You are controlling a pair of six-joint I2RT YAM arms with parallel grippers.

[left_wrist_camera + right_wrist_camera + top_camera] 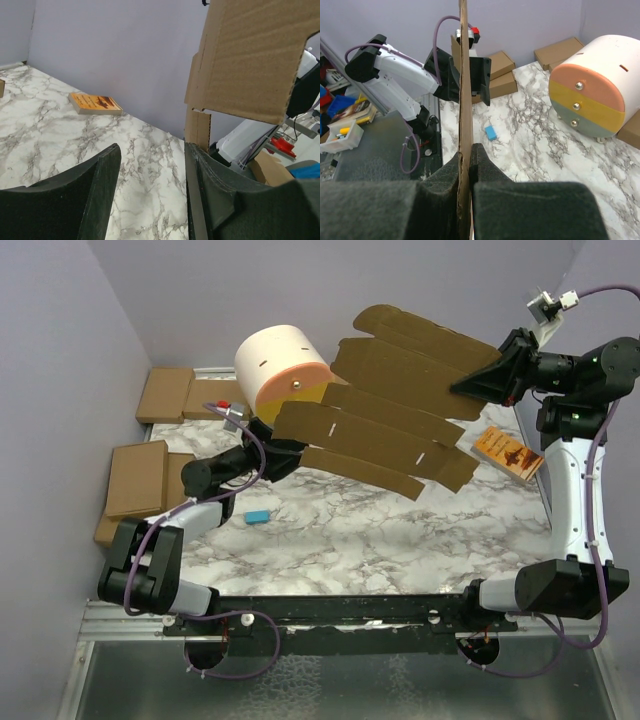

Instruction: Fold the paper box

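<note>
- Paper box (400, 410): still a flat, unfolded die-cut sheet. It is held tilted above the desk (340, 530), in the upper centre-right of the top view.
- Right claw (478, 385): closed on the sheet's right-hand edge. In the right wrist view the card is edge-on, pinched between both fingers (447, 175).
- Left claw (152, 150): jaws apart, gripping nothing. The sheet's lower-left edge sits just beside the right-hand finger in the left wrist view; I cannot tell whether they touch.
- Orange booklet (508, 453): lying on the desk at the right of the frame.
- White drum (285, 370): upper centre.
- Blue block (257, 516): lower left.
- Cardboard boxes (137, 478): left edge.
</note>
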